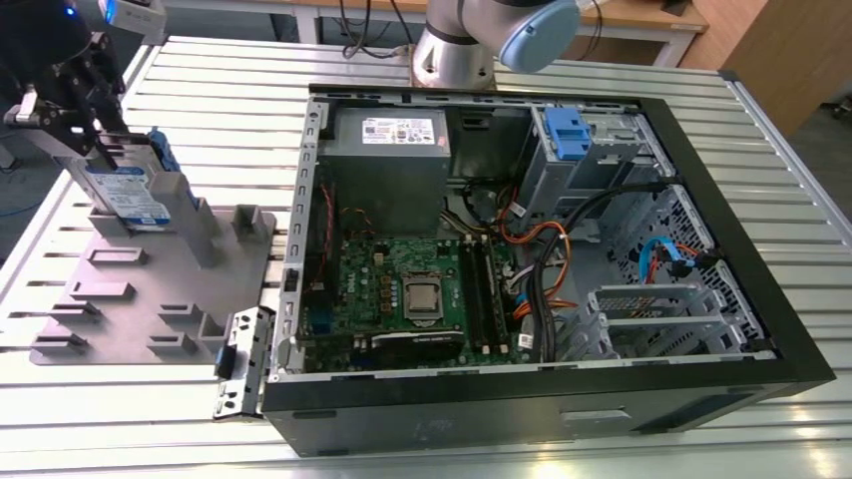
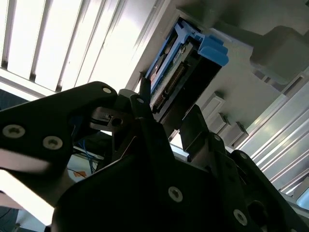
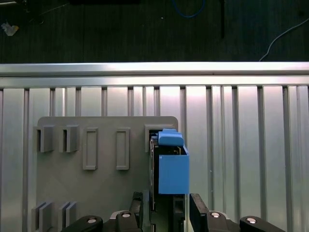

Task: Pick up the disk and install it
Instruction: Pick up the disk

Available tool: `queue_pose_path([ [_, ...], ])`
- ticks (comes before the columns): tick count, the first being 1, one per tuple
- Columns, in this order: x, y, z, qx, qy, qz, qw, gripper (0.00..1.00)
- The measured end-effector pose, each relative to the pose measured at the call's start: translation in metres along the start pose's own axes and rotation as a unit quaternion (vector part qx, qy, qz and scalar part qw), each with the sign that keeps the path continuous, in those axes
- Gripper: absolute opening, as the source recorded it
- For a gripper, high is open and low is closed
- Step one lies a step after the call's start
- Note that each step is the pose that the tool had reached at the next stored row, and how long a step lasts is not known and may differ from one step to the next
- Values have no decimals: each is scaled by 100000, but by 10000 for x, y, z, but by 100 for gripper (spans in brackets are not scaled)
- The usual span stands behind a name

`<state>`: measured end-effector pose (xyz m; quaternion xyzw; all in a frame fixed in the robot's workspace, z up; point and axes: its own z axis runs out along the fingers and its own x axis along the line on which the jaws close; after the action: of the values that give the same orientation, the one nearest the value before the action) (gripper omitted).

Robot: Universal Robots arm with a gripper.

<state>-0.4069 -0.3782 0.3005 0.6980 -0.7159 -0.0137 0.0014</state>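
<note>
Disk (image 1: pixel 134 195) stands on edge in the grey fixture (image 1: pixel 147 299), long axis upright, gripper (image 3: pixel 169 212) straddling it; grip unclear.

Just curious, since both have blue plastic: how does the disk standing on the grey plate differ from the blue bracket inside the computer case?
The disk stands on edge on the grey plate, outside the computer case; the blue bracket sits inside it. The disk shows a blue-and-white label; the bracket looks bare. The gripper is at the disk, away from the bracket. Both have blue plastic.
</note>
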Motion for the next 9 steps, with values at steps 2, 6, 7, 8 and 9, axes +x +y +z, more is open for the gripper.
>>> queue_pose_path([
  [2, 0, 0, -1, 0, 0, 0, 100000, 43],
  [6, 0, 0, -2, -2, 2, 0, 100000, 36],
  [7, 0, 0, -3, -3, 1, 1, 100000, 36],
  [8, 0, 0, -3, -3, 2, -1, 100000, 36],
  [9, 0, 0, -3, -3, 4, 1, 100000, 35],
])
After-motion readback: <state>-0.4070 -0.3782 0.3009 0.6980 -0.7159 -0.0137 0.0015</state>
